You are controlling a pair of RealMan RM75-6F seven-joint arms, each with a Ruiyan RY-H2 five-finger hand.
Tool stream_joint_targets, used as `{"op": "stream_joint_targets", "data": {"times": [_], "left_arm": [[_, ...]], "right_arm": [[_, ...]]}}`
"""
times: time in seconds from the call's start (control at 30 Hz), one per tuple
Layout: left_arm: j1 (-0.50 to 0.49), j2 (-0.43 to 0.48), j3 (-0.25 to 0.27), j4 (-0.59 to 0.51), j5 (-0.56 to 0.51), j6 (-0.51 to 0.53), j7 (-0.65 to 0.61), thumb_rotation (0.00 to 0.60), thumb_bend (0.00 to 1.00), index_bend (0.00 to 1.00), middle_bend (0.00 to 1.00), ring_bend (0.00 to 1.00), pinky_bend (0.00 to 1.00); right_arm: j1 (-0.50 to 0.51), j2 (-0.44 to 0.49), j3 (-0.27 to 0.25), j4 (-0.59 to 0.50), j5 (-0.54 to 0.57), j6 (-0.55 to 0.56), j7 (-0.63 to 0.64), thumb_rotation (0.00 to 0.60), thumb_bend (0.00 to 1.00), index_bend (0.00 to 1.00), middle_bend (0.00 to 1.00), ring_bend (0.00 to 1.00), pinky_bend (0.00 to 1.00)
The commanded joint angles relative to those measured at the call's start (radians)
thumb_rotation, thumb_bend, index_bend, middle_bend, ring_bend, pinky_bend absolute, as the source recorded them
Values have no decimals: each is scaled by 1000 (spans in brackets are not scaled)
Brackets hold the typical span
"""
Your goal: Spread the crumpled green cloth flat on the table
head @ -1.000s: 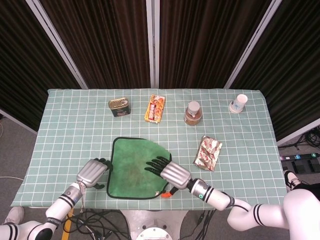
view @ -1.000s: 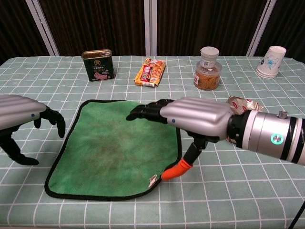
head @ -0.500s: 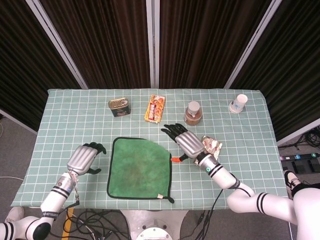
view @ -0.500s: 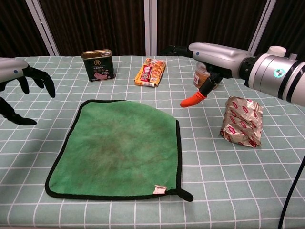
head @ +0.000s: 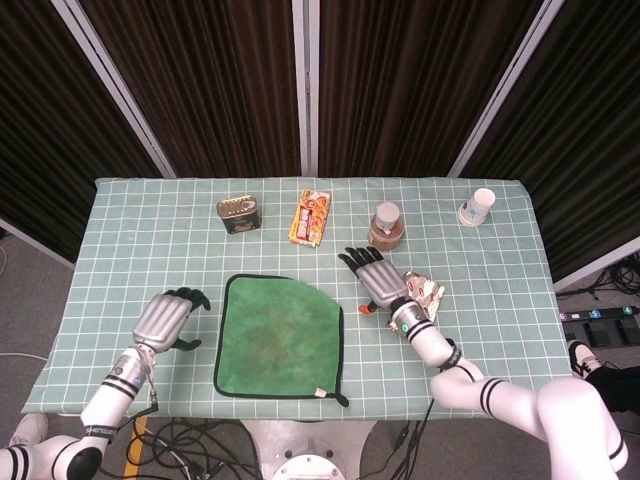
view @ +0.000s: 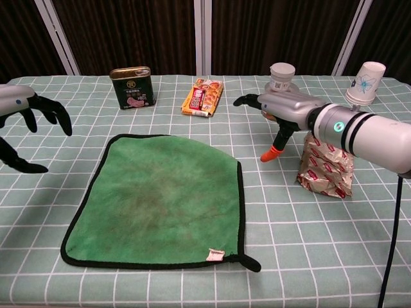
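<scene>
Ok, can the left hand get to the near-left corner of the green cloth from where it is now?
Probably yes. The left hand hovers open just left of the green cloth, holding nothing, and only bare tablecloth lies between it and that corner. The right hand is off to the cloth's right, out of the way.

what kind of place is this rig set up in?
Most likely a lab or data-collection booth, not a home. Dark curtains hang on metal poles behind the table, loose cables trail on the floor at its front edge, and assorted items like a tin and paper cup sit in a row.
</scene>
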Motion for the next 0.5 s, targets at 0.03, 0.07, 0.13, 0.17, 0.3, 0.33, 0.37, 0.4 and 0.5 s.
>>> {"op": "stream_joint_targets", "data": {"times": [0.03, 0.07, 0.13, 0.17, 0.3, 0.33, 0.37, 0.4, 0.5], "left_arm": [[4, 1, -1, 1, -1, 4, -5, 600, 32, 352, 316, 245, 344], [5, 1, -1, 1, 0, 5, -7, 600, 32, 352, 316, 244, 344], [7, 2, -2, 3, -2, 6, -10, 600, 33, 352, 315, 245, 344], [7, 3, -3, 3, -3, 5, -12, 600, 33, 352, 316, 245, 344], [12, 7, -5, 2, 0, 11, -21, 600, 32, 352, 315, 244, 345], [14, 8, -6, 2, 0, 13, -24, 600, 32, 352, 316, 244, 345], [16, 9, -6, 3, 0, 14, -26, 600, 32, 352, 316, 244, 345], [17, 10, -6, 4, -1, 13, -29, 600, 32, 352, 316, 245, 344], [21, 13, -7, 8, -4, 13, -36, 600, 33, 352, 316, 244, 344]], "right_arm": [[27, -46, 31, 50, 11, -11, 5, 600, 0, 48, 0, 0, 0], [34, -57, 38, 65, 10, -9, 4, 600, 0, 49, 0, 0, 0], [53, -86, 51, 107, 9, -9, -7, 600, 0, 51, 0, 0, 0], [63, -101, 56, 128, 10, -13, -13, 600, 0, 52, 0, 0, 0], [105, -172, 74, 225, 13, -32, -34, 600, 0, 51, 0, 0, 0], [118, -195, 80, 256, 14, -39, -38, 600, 0, 51, 0, 0, 0], [128, -211, 84, 277, 15, -45, -37, 600, 0, 52, 0, 0, 0], [137, -225, 89, 296, 15, -51, -35, 600, 0, 53, 0, 0, 0], [164, -269, 96, 356, 10, -66, -29, 600, 0, 55, 0, 0, 0]]}}
